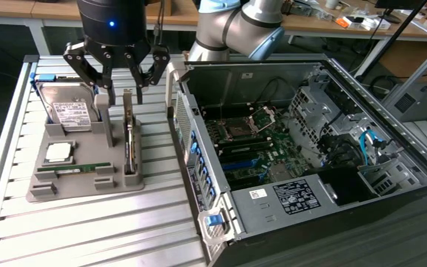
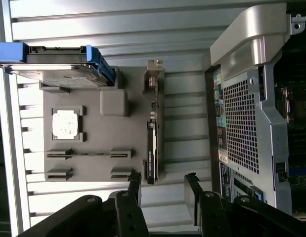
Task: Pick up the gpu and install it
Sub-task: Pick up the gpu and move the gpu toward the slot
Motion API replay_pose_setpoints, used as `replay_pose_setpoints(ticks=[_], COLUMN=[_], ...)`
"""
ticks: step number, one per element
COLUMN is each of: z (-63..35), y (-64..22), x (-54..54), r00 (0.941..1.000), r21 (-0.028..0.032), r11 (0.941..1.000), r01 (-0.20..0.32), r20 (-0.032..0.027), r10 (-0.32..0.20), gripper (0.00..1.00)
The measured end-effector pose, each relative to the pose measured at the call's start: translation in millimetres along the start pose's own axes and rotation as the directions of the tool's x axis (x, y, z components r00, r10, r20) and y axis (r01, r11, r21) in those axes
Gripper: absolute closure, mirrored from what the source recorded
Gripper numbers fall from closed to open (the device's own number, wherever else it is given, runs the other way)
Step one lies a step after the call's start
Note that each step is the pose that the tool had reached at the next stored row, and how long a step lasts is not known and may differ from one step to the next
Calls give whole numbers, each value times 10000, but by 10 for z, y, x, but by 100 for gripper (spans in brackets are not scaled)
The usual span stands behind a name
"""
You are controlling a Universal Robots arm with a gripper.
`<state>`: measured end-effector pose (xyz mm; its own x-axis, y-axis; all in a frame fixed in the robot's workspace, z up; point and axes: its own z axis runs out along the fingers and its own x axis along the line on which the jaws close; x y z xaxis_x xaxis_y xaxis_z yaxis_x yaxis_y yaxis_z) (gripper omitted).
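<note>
Hard drive (image 1: pixel 70 113), silver with white label, stands at the exterior view's left on a grey plastic holder (image 1: pixel 87 186), beside a square silver chip (image 1: pixel 58 151) and a narrow green memory stick (image 1: pixel 82 167). The gpu (image 1: pixel 129 139), a thin dark card, stands on edge there. My pincer (image 1: pixel 119 86) hangs just above it, fingers apart, empty. Rightward, the open black computer case (image 1: pixel 302 150). Slatted metal surface (image 1: pixel 87 233); cluttered desks (image 1: pixel 310 23) behind.

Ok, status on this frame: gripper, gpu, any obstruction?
Gripper open above the gpu, not touching. It stands on edge in the gray holder, not yet lifted. Hard drive beside it, apart; nothing between jaws and gpu.
</note>
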<state>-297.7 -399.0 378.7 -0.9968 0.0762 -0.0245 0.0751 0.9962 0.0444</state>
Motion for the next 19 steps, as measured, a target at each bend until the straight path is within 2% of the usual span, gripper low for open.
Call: replay_pose_setpoints(ticks=[19], z=[102], y=[-6], x=[24], r00=[10000], r21=[1], r11=[10000], r01=[0], r20=[-1], r10=[0], gripper=[52])
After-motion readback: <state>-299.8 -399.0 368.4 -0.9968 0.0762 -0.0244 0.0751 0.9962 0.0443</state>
